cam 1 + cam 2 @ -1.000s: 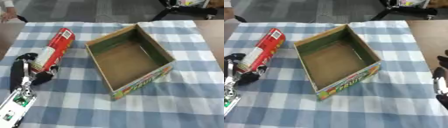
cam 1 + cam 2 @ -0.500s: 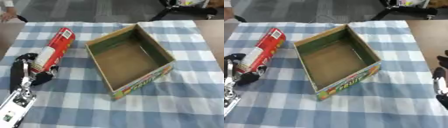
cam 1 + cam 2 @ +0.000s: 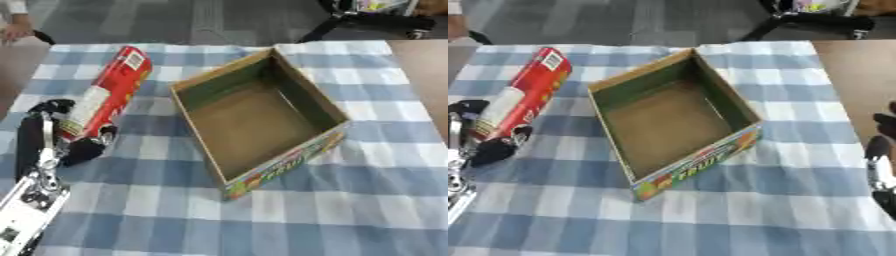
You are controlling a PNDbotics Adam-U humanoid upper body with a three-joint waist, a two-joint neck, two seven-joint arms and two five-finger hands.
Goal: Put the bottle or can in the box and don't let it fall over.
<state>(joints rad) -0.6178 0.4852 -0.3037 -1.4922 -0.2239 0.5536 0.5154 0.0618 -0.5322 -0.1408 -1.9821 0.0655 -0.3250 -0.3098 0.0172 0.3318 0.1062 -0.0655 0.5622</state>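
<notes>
The red can point(image 3: 105, 95) is just rising off the checked surface point(image 3: 367, 200), left of the empty cardboard box point(image 3: 258, 117). The left robot hand point(image 3: 66, 135) has its fingers curled round the can's lower end: the lifting step. Next: turn upright, lower into the box over its near wall. The right robot hand point(image 3: 879, 150) idles at the right edge, fingers relaxed.

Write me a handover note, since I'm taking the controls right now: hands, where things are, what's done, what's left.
Left hand: at the near end of the red can, fingers curled round it.
Right hand: idle at the right edge of the right eye view, only dark fingers showing.
Red can: just rising off the checked tablecloth, left of the cardboard box.
Cardboard box: open, nothing inside.
Done: can gripped.
Left: turn it upright, stand it in the box without tipping.
</notes>
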